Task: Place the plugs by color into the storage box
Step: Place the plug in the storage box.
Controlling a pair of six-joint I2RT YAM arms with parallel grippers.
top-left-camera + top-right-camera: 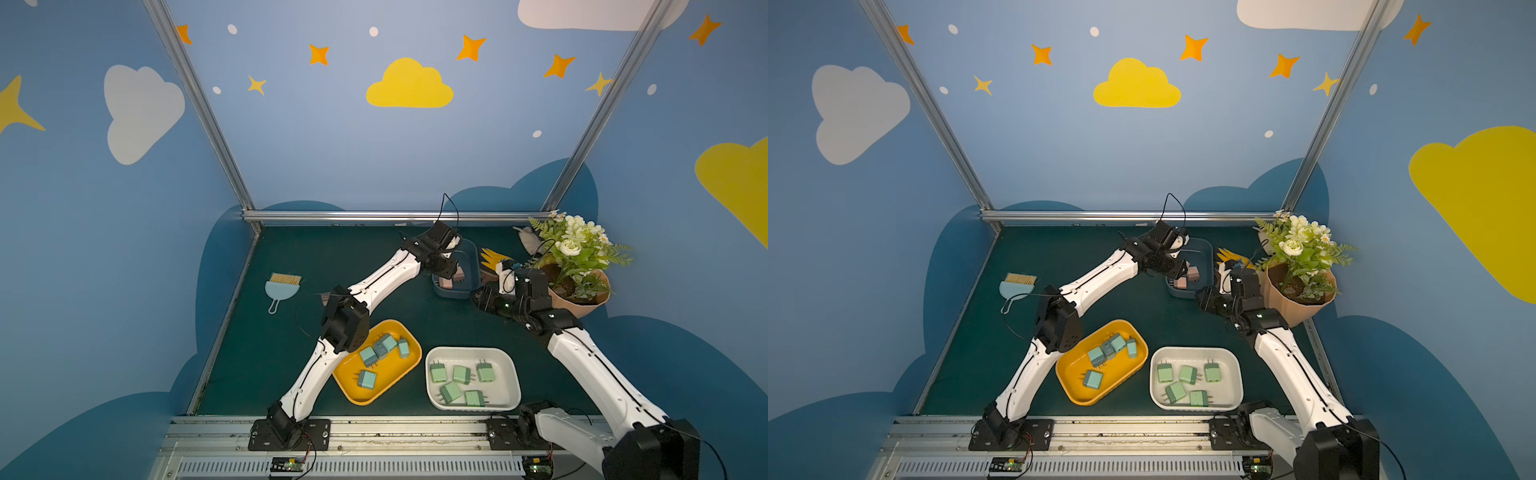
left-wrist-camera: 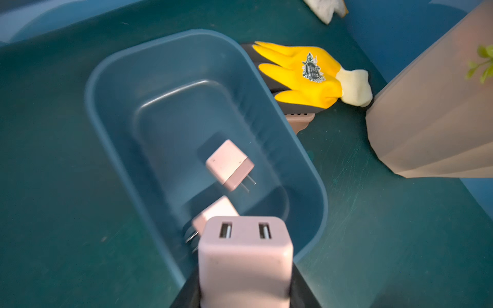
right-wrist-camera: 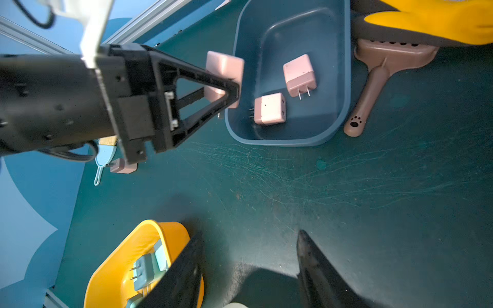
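- Dark green worktop (image 1: pixel 257 353), scratched.
- Near the front: yellow tray (image 1: pixel 390 382) and white tray (image 1: pixel 505 386).
- Farther back: dark-blue tray (image 2: pixel 165 120), light-blue dustpan (image 1: pixel 282 289), loose pink plug (image 3: pixel 124 167), flowerpot (image 1: pixel 582 299), and brown scoop (image 3: pixel 373 88) partly under a yellow glove (image 2: pixel 298 72).

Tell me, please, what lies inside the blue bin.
Two pink plugs lie in the blue bin. The left gripper holds a third plug over its rim, partly covering one.

Light: soft, even, from above, I read colours fine | Shadows: faint on mat (image 1: pixel 249 353) | Edges: both top views look straight | Focus: pink plug (image 2: pixel 245 261) nearest left wrist lens soft; pot (image 2: pixel 432 120) hazy, washed out to me.
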